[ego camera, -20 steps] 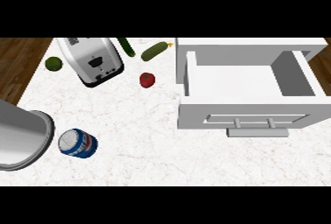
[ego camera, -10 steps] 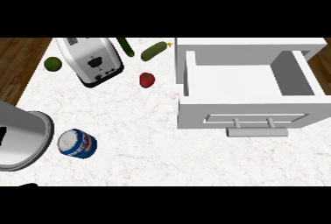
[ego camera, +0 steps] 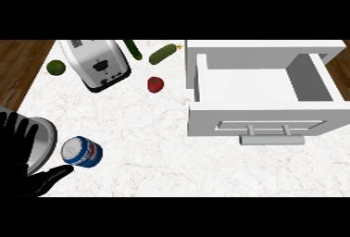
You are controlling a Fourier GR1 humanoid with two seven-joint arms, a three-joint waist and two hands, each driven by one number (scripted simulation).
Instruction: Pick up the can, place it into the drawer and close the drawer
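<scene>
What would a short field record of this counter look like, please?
can: upright, lower left, not gripped
left hand: open, beside the can, fingers spread
right hand: not in view
drawer: open, nothing in it, right side
others: toaster, cucumber, lime, red fruit

left robot hand beside can, drawer open

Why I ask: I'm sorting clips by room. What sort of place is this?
Probably a kitchen: a toaster and a cucumber on the pale counter, plus an open white drawer.
</scene>
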